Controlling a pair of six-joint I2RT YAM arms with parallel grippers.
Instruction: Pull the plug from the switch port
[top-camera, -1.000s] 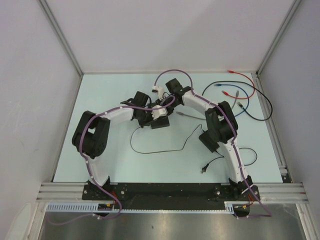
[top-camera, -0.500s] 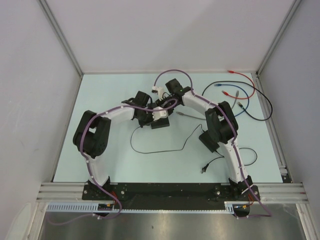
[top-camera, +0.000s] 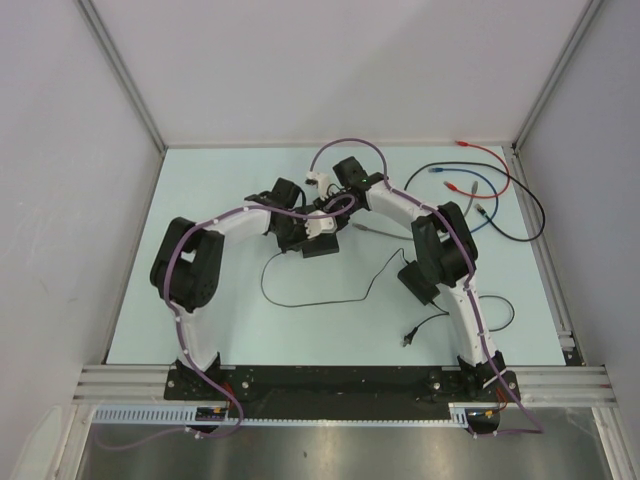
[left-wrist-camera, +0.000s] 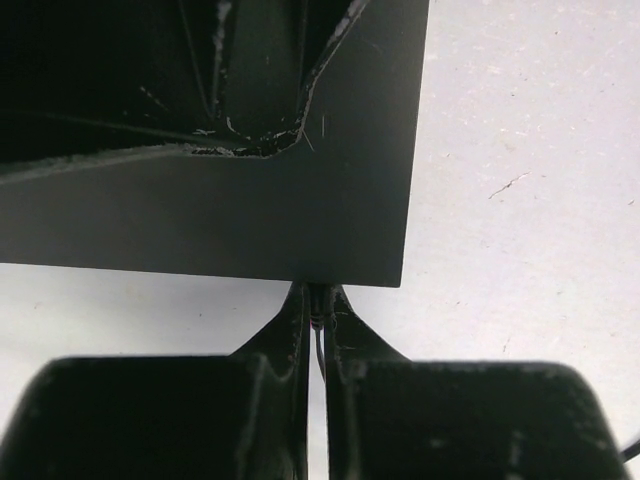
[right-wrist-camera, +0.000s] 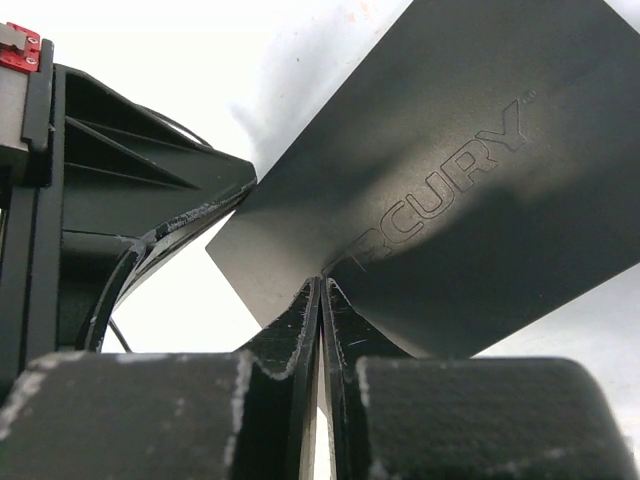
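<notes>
Scene: two robot arms reach in from the near edge of a pale worktop (top-camera: 220, 190) and meet near its middle, over a flat black box.
Switch: the flat matte-black switch (top-camera: 322, 247) lies on the worktop near the centre, directly under both arm tips.
Switch sockets: they cannot be made out in any view.
Writing: the letters "RCURY" (right-wrist-camera: 440, 185) are moulded into the switch's top face. The start of the word is hidden behind the right claw's fingers.
Left claw: the left claw (left-wrist-camera: 316, 300) is clenched, and its tips touch the near edge of the switch (left-wrist-camera: 250, 220).
Wire in the slit: a thin wire (left-wrist-camera: 319, 350) shows in the narrow slit between the left fingers. Whether it is pinched there I cannot tell.
Right claw: the right claw (right-wrist-camera: 321, 290) is clenched to a hairline gap, and its tips are over the switch's top face, by the lettering.
Colour mark: a small red piece (right-wrist-camera: 20, 47) sits on the left arm's hardware, at the upper left of the right wrist view.
Thin lead: a thin black lead (top-camera: 310, 303) curls across the worktop just in front of the switch.
Other cables: a red cable (top-camera: 485, 150), a blue cable (top-camera: 433, 172) and a black cable (top-camera: 541, 215) lie loose at the far right corner, well apart from the switch.
</notes>
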